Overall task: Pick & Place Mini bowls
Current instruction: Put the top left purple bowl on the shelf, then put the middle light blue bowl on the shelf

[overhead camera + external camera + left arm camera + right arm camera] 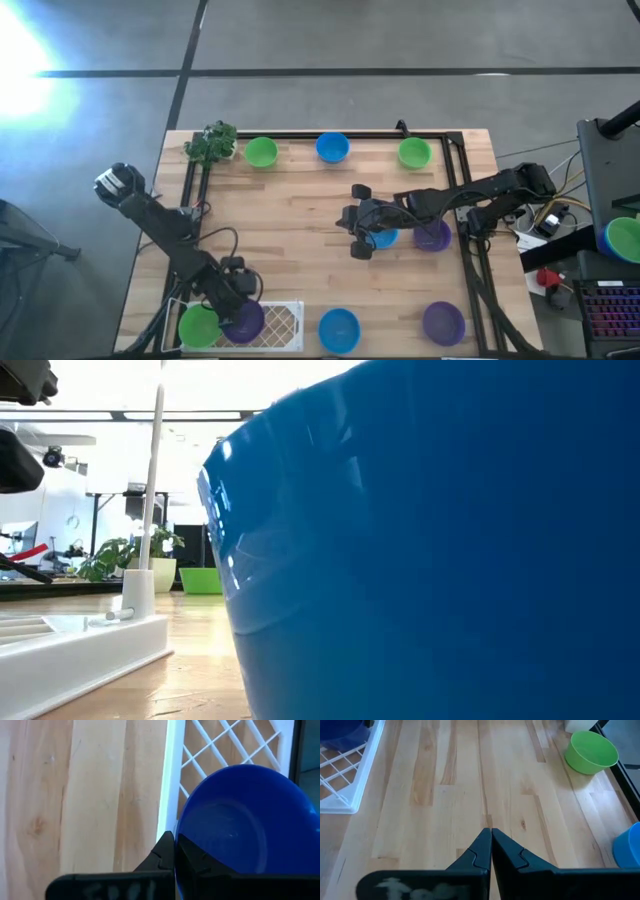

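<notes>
Down at the near-left corner, the white mesh tray (285, 322) has a green bowl (198, 326) and a purple bowl (245, 322) on it. The left gripper (175, 851) is clamped tight on that purple one's rim, which looks glossy blue through the wrist camera. Along the far edge: toy plant (211, 142), then green (261, 152), blue (332, 147) and green (414, 153) bowls. Mid-table, the right gripper (491, 845) hangs with fingers pressed together, holding nothing, beside a blue bowl (384, 238) and a purple one (433, 236). Near edge: one more blue (338, 330), one more purple (443, 322). All smooth, solid-coloured plastic.
</notes>
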You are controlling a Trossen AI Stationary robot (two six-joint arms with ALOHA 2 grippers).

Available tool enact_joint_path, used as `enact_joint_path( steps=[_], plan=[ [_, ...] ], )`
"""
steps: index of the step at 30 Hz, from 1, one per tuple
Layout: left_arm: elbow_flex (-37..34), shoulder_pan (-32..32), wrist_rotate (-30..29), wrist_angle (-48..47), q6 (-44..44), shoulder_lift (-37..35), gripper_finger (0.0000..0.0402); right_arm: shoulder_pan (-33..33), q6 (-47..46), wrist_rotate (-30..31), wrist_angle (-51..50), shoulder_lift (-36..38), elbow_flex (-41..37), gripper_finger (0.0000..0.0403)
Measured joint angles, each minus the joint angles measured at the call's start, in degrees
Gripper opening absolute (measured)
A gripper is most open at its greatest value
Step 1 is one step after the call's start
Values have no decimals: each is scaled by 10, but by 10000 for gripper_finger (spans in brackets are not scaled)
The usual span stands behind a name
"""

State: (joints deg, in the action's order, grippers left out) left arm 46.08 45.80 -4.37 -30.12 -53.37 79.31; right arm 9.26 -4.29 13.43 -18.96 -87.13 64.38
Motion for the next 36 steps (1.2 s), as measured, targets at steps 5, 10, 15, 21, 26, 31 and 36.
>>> enact_joint_path(
  steps=[5,10,15,21,26,31,36],
  plan=[
    [0,0,2,0,-8,0,7,0,0,0,0,0,0,8],
    [1,0,5,1,-8,0,45,0,0,0,0,0,0,8],
    [1,0,8,1,12,-1,65,0,0,0,0,0,0,8],
    [1,-2,26,-1,23,-20,65,0,0,0,0,0,0,8],
    [1,-3,26,-10,26,-63,67,0,0,0,0,0,0,8],
    [1,-3,-14,-13,44,-121,67,-6,-15,0,22,0,0,8],
    [-1,-3,-128,-16,64,-172,67,-47,-56,1,29,1,0,8]
  ],
)
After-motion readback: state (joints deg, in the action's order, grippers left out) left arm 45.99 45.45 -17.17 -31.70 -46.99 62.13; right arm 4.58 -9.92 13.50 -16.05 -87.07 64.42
